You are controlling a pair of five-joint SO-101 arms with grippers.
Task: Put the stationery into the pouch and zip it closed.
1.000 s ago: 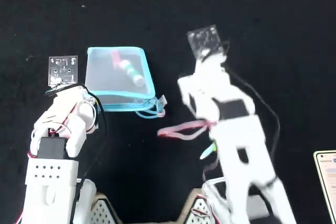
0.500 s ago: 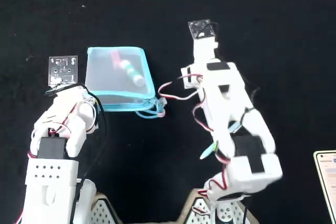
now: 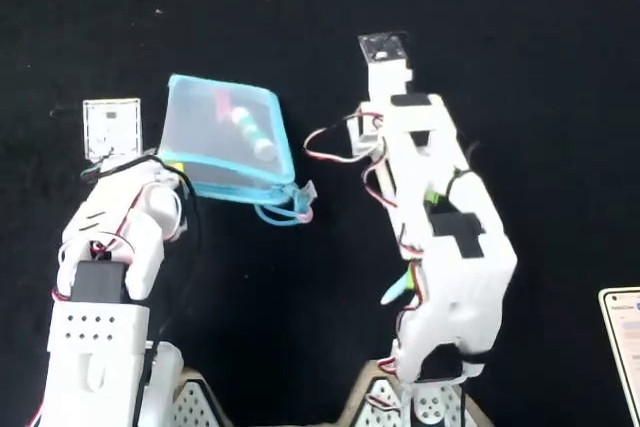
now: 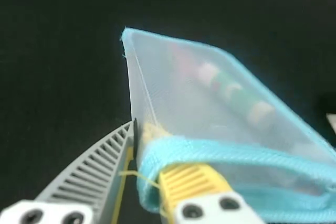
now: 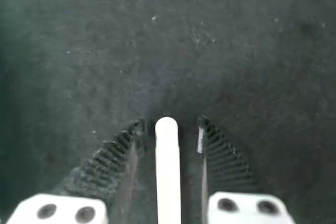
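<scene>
Pouch (image 3: 225,142), translucent with a blue border, is held up over the black bench (image 3: 540,97). Its corner nearest the left arm is pinched between the jaws of the left gripper (image 4: 144,135). Pink and green-white stationery (image 3: 245,127) lies inside the pouch. To the right of the pouch, the jaws of the right gripper (image 5: 169,124) are open around a white pen (image 5: 167,171) on the bench. A green pen (image 3: 397,287) lies well apart from the pouch, beneath the right arm.
</scene>
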